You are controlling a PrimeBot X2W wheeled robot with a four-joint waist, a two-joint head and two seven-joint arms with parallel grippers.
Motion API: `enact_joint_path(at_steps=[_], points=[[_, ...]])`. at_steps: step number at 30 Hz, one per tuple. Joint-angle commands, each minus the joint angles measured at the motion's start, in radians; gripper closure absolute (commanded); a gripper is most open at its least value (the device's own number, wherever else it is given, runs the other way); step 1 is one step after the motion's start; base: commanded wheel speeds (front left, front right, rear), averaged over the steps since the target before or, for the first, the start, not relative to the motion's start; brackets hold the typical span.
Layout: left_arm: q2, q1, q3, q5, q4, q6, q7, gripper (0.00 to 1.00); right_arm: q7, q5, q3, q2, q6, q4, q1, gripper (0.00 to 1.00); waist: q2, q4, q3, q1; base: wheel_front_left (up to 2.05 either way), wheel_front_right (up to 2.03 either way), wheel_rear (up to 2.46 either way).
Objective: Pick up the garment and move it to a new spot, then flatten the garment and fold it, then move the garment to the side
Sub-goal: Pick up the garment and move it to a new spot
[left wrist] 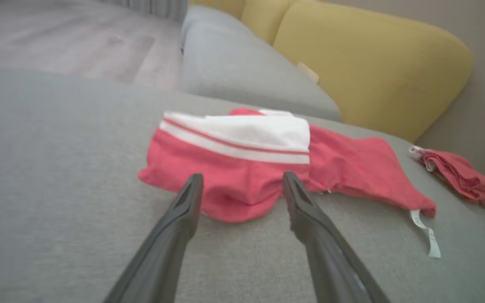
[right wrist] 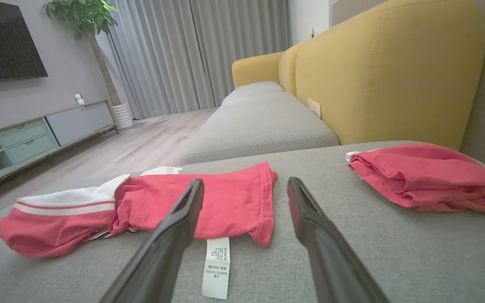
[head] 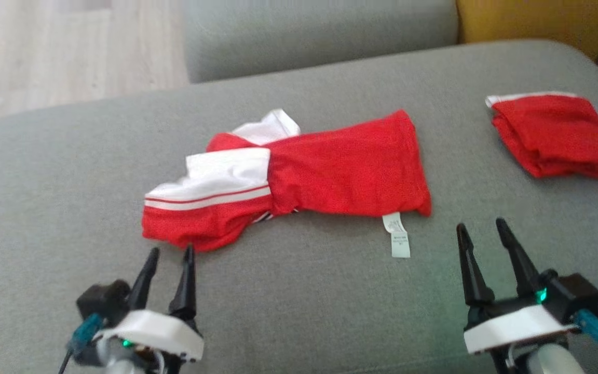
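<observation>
As both grippers [head: 173, 250] [head: 480, 224] gape, two red garments [head: 345, 171] [head: 558, 135]

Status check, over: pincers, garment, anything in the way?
Left pincer open, empty, by garment edge. Right pincer open, empty. Garment partly folded on sofa. Folded red cloth far right, apart.

The red garment [head: 345, 166] was a matt, finely meshed knit cloth with smooth white panels, its care label [head: 399, 236] a thin, faintly glossy tape. The sofa seat [head: 299, 301] under it wore a coarse, matt grey weave; a second red cloth piece [head: 558, 135] by the seat's right edge showed the same mesh. The backrest [right wrist: 385, 71] was yellow textured fabric. The left pincer [head: 172, 250] and right pincer [head: 480, 224] had dark matt plastic fingers [head: 473, 270] and smooth white housings [head: 159, 332]; the floor [head: 44, 47] was pale wood.
</observation>
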Motion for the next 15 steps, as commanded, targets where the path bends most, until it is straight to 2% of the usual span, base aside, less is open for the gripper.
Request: enact_joint_path(at_steps=[1, 8, 15], points=[[-0.002, -0.009, 0.057, 0.034, -0.071, 0.009, -0.006, 0.00, -0.006, 0.002, 0.017, 0.003, -0.001, -0.023, -0.014, 0.00, 0.0000, 0.035, -0.042, 0.0000, 0.00, 0.00, 0.00], [-0.034, 0.145, 0.172, 0.171, -0.266, 0.006, -0.006, 0.00, -0.006, -0.033, -0.010, 0.012, -0.001, 0.018, 0.038, 0.00, 0.0000, 0.067, -0.110, 0.0000, 0.00, 0.00, 0.00], [-0.043, 0.249, 0.258, 0.207, -0.371, -0.017, -0.006, 0.00, -0.006, -0.051, -0.044, 0.025, -0.001, 0.032, 0.086, 0.00, 0.0000, 0.083, -0.161, 0.0000, 0.00, 0.00, 0.00]])
